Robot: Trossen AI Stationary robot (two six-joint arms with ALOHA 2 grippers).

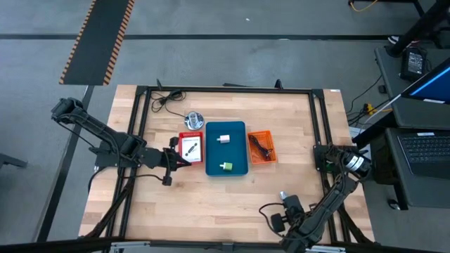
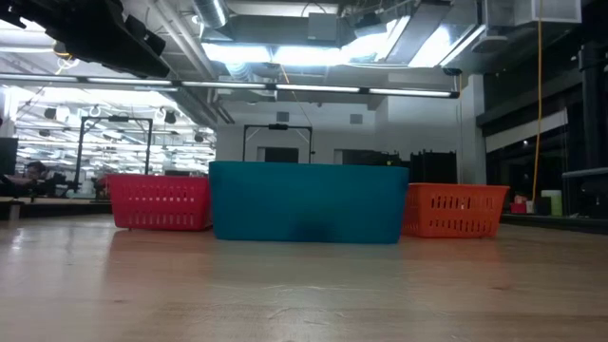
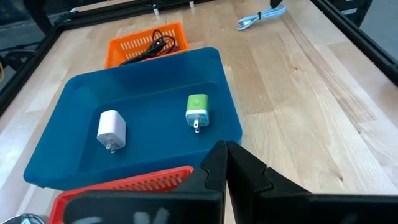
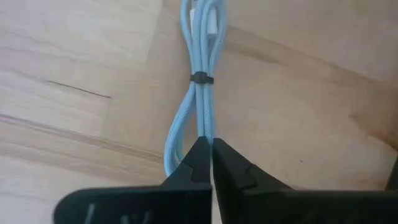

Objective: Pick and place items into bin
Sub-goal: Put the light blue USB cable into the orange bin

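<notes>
Blue-white cable (image 4: 198, 81) pinched by right gripper (image 4: 210, 163), on table well right of blue bin (image 1: 226, 169).
Bin holds two chargers: one white (image 3: 112, 130), one green (image 3: 198, 111); left gripper (image 3: 225, 167) closed, empty, beside it.

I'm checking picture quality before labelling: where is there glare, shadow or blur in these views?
Low view: ceiling lights glare brightly, and the blue bin shows as a flat dark face with the near tabletop soft. Right wrist view: the right tool is a black silhouette, shut on the pale blue cable, which is sharp. Left wrist view: evenly lit, the green charger is crisp.
</notes>
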